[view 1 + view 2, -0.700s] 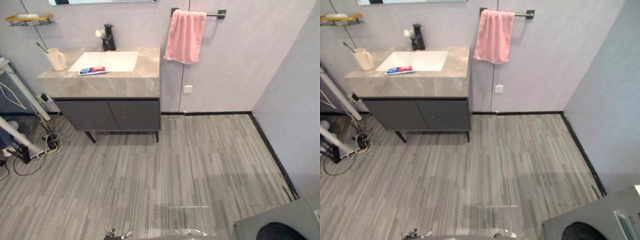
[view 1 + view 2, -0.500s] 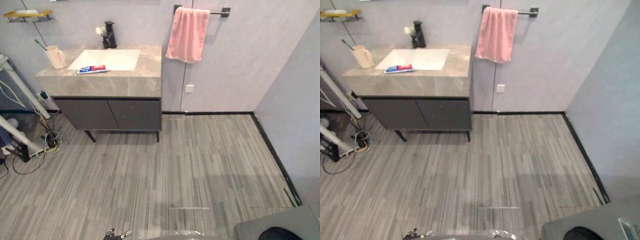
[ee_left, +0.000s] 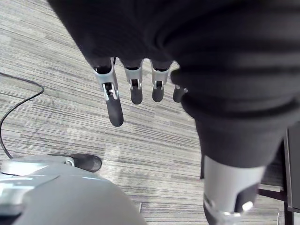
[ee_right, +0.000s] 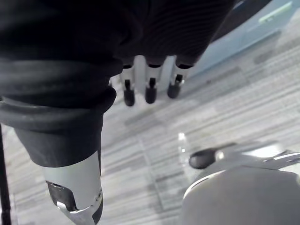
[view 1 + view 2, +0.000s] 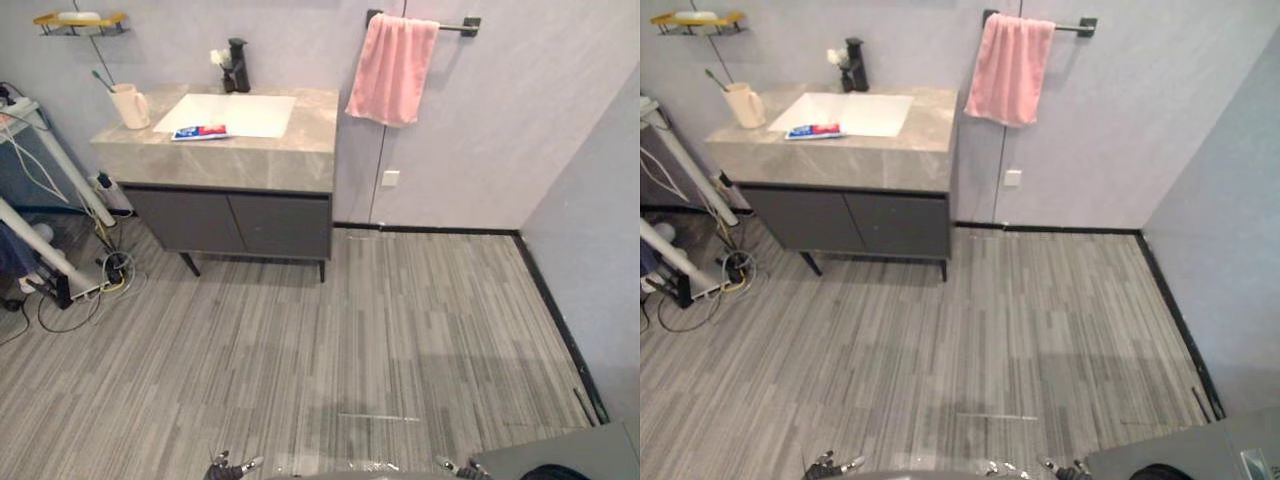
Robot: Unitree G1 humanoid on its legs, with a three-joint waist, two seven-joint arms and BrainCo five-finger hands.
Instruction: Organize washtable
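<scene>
Left hand point(image 3: 114, 101) fingers straight, apart, empty; right hand point(image 4: 150, 89) same. Washtable point(image 5: 225, 160) well apart from both, across floor point(image 5: 400, 330).

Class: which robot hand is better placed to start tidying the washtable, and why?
Left, tentatively: the washtable, with toothpaste tube and cup, stands ahead on the robot's left. The left hand and right hand both hang open over the floor, far away.

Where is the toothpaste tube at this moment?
In the left eye view, the toothpaste tube lies on the grey counter at the upper left. It is by the front left corner of the white sink, right of the cup.
</scene>
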